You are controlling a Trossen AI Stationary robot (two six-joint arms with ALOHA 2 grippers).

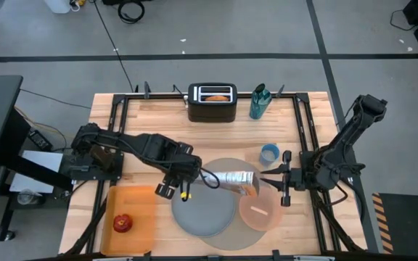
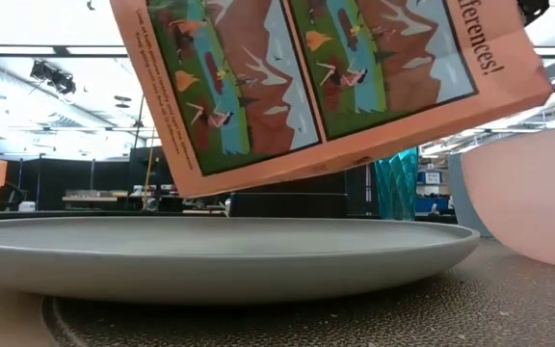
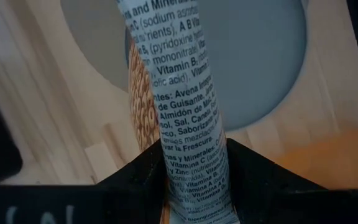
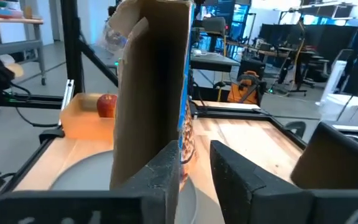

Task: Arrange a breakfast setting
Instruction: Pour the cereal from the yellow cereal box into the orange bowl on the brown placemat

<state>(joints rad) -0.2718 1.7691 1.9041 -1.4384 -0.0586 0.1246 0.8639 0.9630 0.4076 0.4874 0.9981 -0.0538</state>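
High view: you have a cereal box point(image 1: 236, 179) lying tilted over the round grey mat point(image 1: 232, 233), its open end toward the pink bowl point(image 1: 261, 209). It looks held out for the right gripper to take; the bowl sits on the mat's right side. The left gripper point(image 1: 180, 173) meets the box's left end; the right gripper point(image 1: 271, 181) reaches in from the right, just above the bowl. The grey-blue plate point(image 1: 203, 212) lies on the mat's left part, bare. The blue cup point(image 1: 269, 153) stands just beyond the mat. The apple point(image 1: 123, 222) waits on the orange tray point(image 1: 140, 206), well apart from the setting. Toaster point(image 1: 212, 102) at the far edge of the desk, something orange-brown in its slot.

Low view: the box point(image 2: 335, 77) hangs off the plate point(image 2: 210, 255), not touching; the bowl point(image 2: 528, 198) sits to its right.

Left wrist view: left fingers point(image 3: 135, 180) clenched on the box's point(image 3: 179, 93) narrow edge, one either side. This arm carries the weight.

Right wrist view: right fingers point(image 4: 166, 168) stand beside the box point(image 4: 151, 93); one touches or nearly touches its edge, the other is apart, so not yet gripping, likely moving in to take hold. Apple point(image 4: 106, 104) visible on the tray beyond.
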